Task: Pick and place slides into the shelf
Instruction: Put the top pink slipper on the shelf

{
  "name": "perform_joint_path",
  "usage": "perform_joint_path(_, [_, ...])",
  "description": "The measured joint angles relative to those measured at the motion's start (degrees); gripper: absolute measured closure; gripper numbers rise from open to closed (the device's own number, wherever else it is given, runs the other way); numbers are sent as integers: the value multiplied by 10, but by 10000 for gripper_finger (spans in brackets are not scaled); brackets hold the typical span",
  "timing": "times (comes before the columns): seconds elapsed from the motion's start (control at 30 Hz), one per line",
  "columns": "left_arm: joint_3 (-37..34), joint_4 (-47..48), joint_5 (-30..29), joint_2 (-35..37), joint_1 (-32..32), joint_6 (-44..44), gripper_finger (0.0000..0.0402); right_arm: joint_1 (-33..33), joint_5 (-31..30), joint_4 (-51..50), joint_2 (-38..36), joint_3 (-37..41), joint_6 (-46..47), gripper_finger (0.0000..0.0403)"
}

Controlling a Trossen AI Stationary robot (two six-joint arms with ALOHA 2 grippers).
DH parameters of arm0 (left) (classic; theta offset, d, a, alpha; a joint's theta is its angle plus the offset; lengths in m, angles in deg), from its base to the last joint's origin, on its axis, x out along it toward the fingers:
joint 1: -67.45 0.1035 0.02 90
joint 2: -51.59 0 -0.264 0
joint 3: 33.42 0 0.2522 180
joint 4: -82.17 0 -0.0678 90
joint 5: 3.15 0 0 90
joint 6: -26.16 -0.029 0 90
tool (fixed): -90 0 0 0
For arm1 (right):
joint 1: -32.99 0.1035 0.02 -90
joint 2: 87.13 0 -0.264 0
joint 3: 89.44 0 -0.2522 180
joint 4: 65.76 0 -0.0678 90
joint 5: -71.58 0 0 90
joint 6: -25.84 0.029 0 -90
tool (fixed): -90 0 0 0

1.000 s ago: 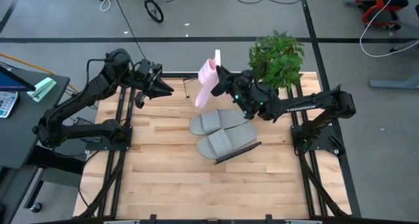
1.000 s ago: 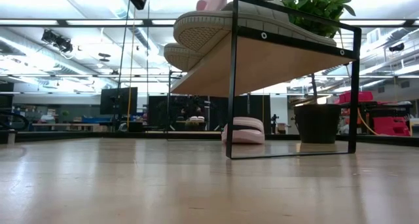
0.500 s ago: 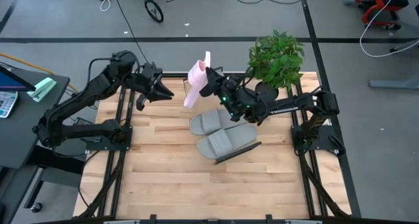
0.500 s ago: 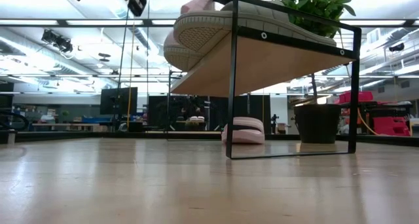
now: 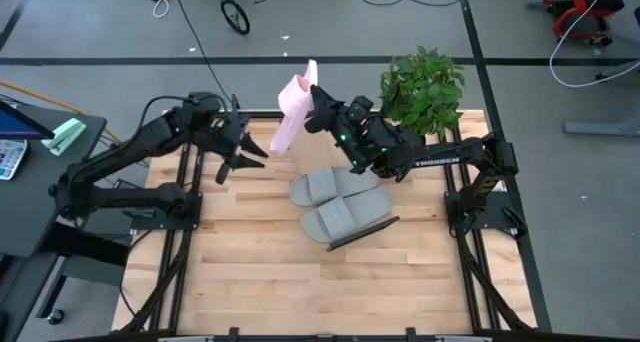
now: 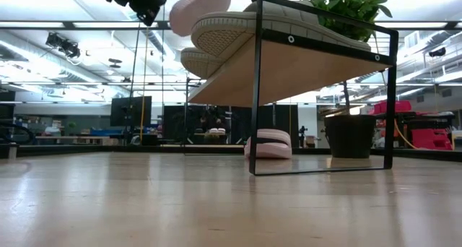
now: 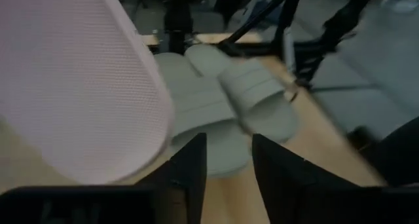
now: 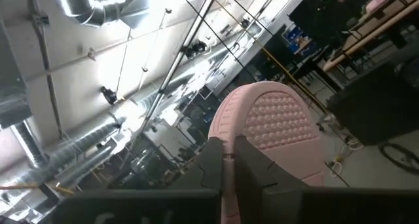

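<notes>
While my right gripper (image 5: 312,104) pinches a pale pink slide (image 5: 291,118) at upper centre, my left gripper (image 5: 252,154) hovers beside it, fingers slightly apart, above grey slides (image 5: 340,202).

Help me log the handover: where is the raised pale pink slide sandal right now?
In the high view the pale pink slide sandal hangs in the right gripper, above the table's far edge, between the left gripper and the potted green plant.

Bright overhead lighting, blurred left wrist view.
</notes>
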Motion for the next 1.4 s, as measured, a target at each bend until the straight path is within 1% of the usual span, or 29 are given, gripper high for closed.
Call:
perform_joint_path(0.07, [0, -1, -55, 2, -17, -26, 254, 0, 5, -1, 0, -9, 3, 386])
perform_joint_path(0.13, [0, -1, -129, 2, -33, -48, 239, 0, 7, -9, 0, -18, 7, 386])
perform_joint_path(0.33, [0, -10, -401, 13, -85, -118, 209, -2, 7, -24, -3, -26, 6, 391])
perform_joint_path(0.4, [-1, -19, -465, 21, -101, -143, 208, -5, 7, -29, -6, -27, 5, 391])
perform_joint_path(0.43, [-1, -27, -486, 27, -108, -154, 209, -6, 8, -30, -9, -27, 5, 391])
perform_joint_path(0.6, [-1, -57, -521, 60, -129, -191, 224, -17, 24, -35, -22, -27, 9, 392])
perform_joint_path(0.73, [0, -65, -566, 77, -133, -214, 231, -18, 29, -39, -27, -27, 9, 393])
perform_joint_path(0.83, [0, -63, -584, 85, -132, -216, 232, -18, 34, -41, -28, -27, 12, 393])
perform_joint_path(0.97, [0, -62, -590, 94, -132, -207, 227, -18, 38, -41, -28, -27, 16, 393])
perform_joint_path(1.13, [1, -44, -622, 104, -132, -206, 221, -18, 44, -48, -28, -26, 24, 394])
perform_joint_path(1.27, [1, -29, -623, 107, -132, -192, 216, -18, 44, -44, -28, -26, 25, 397])
perform_joint_path(1.4, [1, -16, -592, 99, -132, -184, 208, -18, 46, -44, -28, -26, 42, 398])
